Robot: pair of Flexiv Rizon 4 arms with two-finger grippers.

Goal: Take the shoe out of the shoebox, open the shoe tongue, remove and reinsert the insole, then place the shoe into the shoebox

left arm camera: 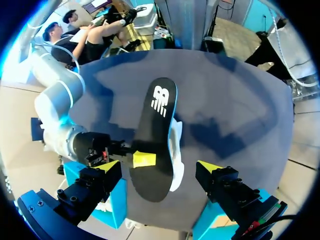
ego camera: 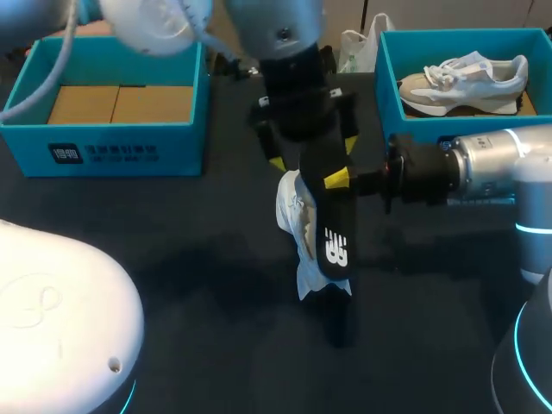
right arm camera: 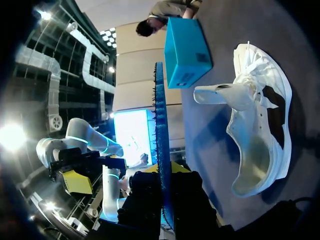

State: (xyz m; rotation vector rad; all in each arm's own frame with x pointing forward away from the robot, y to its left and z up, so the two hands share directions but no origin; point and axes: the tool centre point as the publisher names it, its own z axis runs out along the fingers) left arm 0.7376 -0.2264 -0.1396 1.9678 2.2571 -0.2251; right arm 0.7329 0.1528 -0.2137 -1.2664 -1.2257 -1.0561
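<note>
My right gripper (ego camera: 338, 178) comes in from the right and is shut on the side of a black insole (ego camera: 332, 237), held above the table with its logo facing up. In the right wrist view the insole (right arm camera: 161, 125) stands edge-on between the shut fingers (right arm camera: 162, 172). A white shoe (ego camera: 296, 226) stands upright on the dark table below the insole, and its tongue and empty inside show in the right wrist view (right arm camera: 260, 130). My left gripper (ego camera: 312, 151) hangs open above the insole (left arm camera: 155, 130), one finger on either side (left arm camera: 159, 167), touching nothing.
A blue shoebox (ego camera: 392, 78) at the back right holds a second pale shoe (ego camera: 466, 82). Another blue box (ego camera: 103, 142) with brown cardboard inside stands at the back left. A white robot base (ego camera: 60, 319) fills the front left corner. A plastic bag (ego camera: 358, 47) lies at the back.
</note>
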